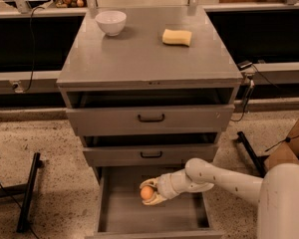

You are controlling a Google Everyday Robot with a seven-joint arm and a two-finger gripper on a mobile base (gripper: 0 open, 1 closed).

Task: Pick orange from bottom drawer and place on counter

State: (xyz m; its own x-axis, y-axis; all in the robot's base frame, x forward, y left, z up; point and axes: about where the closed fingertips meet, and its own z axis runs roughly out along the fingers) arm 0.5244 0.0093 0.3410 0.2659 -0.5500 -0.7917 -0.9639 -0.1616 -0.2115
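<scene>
The orange [147, 192] is a small round ball held between my gripper's fingers, above the floor of the open bottom drawer [119, 218]. My gripper [150, 192] is shut on it, reaching in from the right on a white arm, just below the middle drawer's front. The counter [144, 54] is the wide grey top of the cabinet, well above the gripper.
A white bowl [111, 22] and a yellow sponge [177, 37] sit at the back of the counter. Two upper drawers with black handles [151, 117] are slightly ajar. A black stand leg [29, 190] lies left, a cardboard box [289, 146] right.
</scene>
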